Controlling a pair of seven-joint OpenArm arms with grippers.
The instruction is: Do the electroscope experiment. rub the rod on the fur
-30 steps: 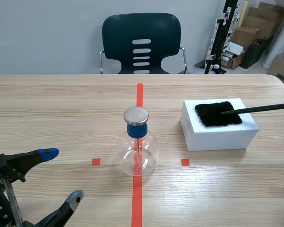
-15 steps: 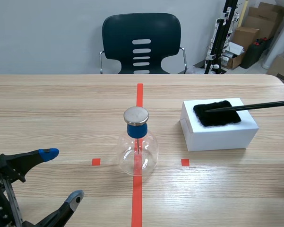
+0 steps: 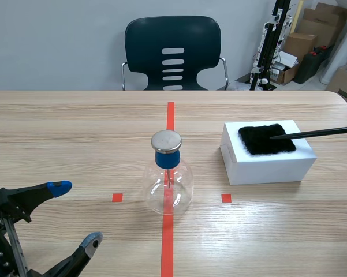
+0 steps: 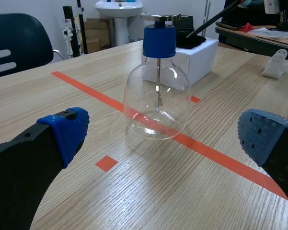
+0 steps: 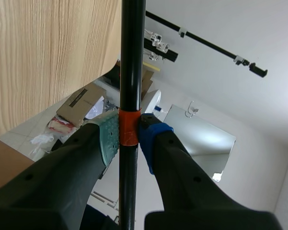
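Rod [image 3: 317, 133] on fur [image 3: 267, 138] atop box [image 3: 265, 167], right tool [image 5: 129, 136] clamping rod, left tool [image 3: 77, 213] wide, electroscope [image 3: 168, 182] near

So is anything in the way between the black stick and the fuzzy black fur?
No, nothing visible. The rod already has its tip resting on the fur atop the white box. The right gripper is shut on the rod, and the glass flask stands off to the side.

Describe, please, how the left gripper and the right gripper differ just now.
The left gripper is open, nothing between its fingers; the right gripper is shut on the black rod. The left gripper sits low before the flask; the right gripper holds its rod tip on the fur. Both have dotted pads.
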